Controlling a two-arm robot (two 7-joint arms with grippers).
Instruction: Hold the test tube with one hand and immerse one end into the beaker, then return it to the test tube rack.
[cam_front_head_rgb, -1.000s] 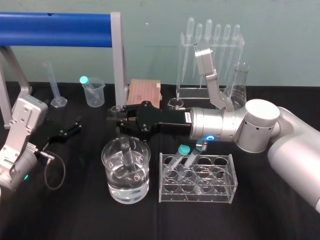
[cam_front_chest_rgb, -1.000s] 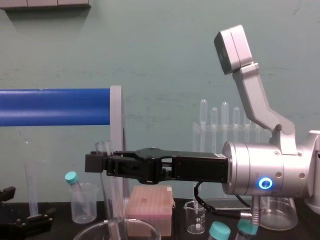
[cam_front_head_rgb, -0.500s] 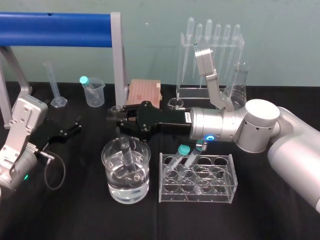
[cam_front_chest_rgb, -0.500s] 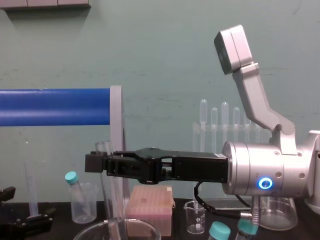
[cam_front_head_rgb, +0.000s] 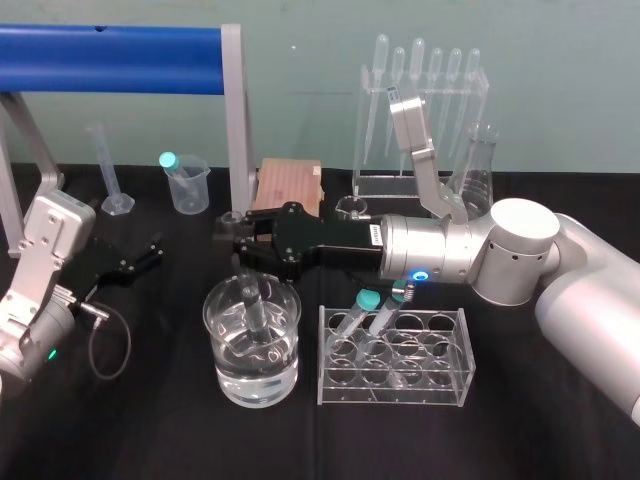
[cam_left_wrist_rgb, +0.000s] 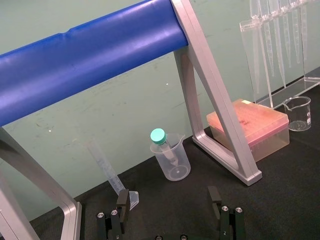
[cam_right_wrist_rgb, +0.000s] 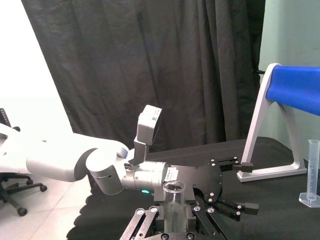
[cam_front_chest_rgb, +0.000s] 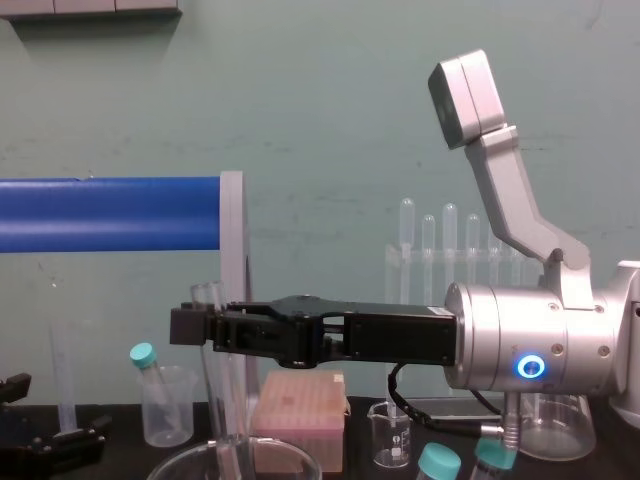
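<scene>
A pale green wall backs a black-draped surface — a blue bar on grey metal legs stands at its rear. Across the room, black curtains hang beside an office chair.

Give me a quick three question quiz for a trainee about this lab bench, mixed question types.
1. True or false: the long clear glass test tube has its lower end inside the wide clear glass beaker.
2. Which holds the test tube? A: left gripper. B: right gripper.
3. Fill in: the clear plastic rack holds ___ teal-capped tubes.
Key: 1 true. 2 B; the left gripper is parked open on the robot's left. 3 two.
</scene>
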